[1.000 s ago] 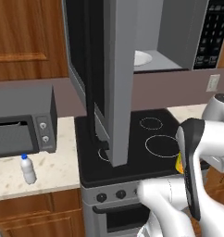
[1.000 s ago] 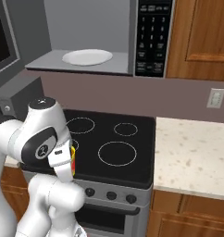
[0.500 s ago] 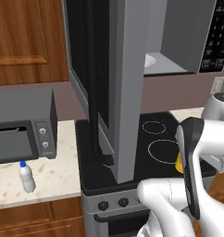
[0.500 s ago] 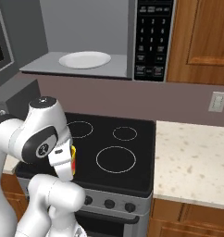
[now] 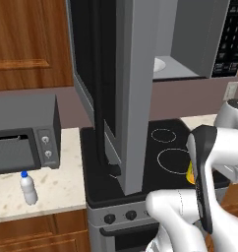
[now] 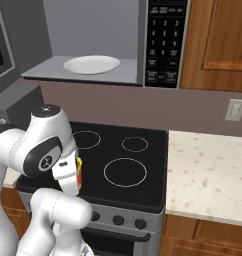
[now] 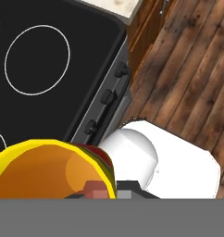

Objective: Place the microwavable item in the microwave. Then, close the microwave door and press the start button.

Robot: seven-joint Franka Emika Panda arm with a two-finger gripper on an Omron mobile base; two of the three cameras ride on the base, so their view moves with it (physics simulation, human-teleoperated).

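In the left base view we see the microwave door swung wide open over the stove. In the right base view the microwave holds a white plate. In the hand view our gripper is clamped tight on the yellow cup, above the stove's front edge
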